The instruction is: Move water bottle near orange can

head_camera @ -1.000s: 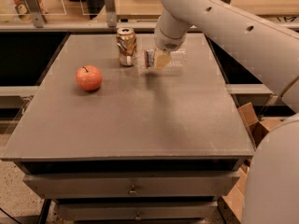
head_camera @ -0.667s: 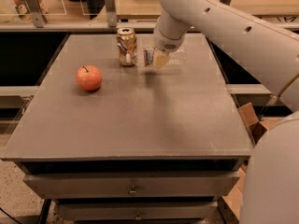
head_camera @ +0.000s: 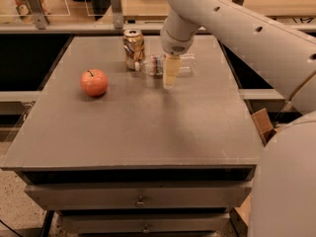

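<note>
arm stretched forward, gripper (head_camera: pixel 171 72) pointing down

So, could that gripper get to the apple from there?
Probably yes. The gripper is at the bottle beside the can, and nothing stands between it and the apple.

Lab or office test area: grey surface (head_camera: pixel 148 127) on drawers (head_camera: pixel 140 195), wooden counter (head_camera: pixel 148 8) far behind, cardboard box (head_camera: pixel 261 123) at right. My pincer (head_camera: pixel 170 71) hangs over the surface's far part.

A red apple (head_camera: pixel 94 82) sits left on the grey desk (head_camera: pixel 148 137), well apart from my claw (head_camera: pixel 169 79) at its far side. Two drawers (head_camera: pixel 141 195) lie below; perhaps a cardboard box (head_camera: pixel 261 123) stands right.
</note>
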Tool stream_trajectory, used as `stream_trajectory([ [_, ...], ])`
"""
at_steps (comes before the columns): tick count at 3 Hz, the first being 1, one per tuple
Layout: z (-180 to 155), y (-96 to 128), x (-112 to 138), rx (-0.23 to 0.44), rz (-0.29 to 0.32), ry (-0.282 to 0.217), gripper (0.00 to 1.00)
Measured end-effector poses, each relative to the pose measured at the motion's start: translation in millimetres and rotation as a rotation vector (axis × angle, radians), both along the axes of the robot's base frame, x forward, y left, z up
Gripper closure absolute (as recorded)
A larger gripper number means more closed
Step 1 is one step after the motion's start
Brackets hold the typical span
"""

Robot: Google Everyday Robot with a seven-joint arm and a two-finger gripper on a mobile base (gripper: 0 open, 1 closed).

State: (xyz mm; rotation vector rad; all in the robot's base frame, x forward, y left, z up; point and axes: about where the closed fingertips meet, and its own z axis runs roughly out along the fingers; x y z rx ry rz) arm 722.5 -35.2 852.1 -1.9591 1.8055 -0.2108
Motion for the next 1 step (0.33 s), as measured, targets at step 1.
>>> stream_trajectory([
  [1,-0.1,0.0,0.0,0.0,0.0,0.0,0.0],
])
